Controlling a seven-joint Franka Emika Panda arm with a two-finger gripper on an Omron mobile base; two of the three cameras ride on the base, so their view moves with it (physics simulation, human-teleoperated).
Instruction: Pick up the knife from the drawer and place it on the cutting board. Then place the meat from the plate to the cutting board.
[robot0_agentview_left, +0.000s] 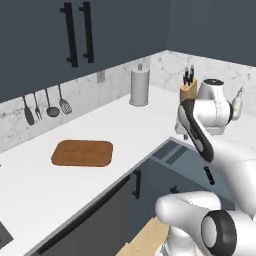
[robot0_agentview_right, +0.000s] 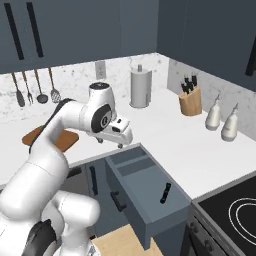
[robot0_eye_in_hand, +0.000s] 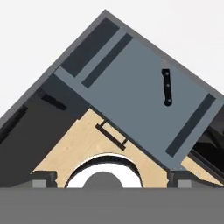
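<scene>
Blue-grey drawer (robot0_agentview_right: 150, 192) pulled open, knife (robot0_agentview_right: 165, 193) lying inside, nothing moved over yet.

Early days on this one, by the look of it: brown cutting board (robot0_agentview_left: 82, 153) sitting bare on the white counter (robot0_agentview_left: 115, 122), so both placements left to do. Knife flat on the drawer floor near the front right corner, black handle clear in the hand view, blade hard to make out against the grey. Nothing else loose in that drawer apart from a couple of dark slots. Gripper (robot0_agentview_right: 121, 145) hanging above the back end of the drawer, well apart from the knife, holding nothing; fingertips spread to either side in the hand view, so wide rather than pinched. Knife block (robot0_agentview_right: 190, 100) with its own set off by the wall, not the target. Can't spot meat or plate here.
</scene>
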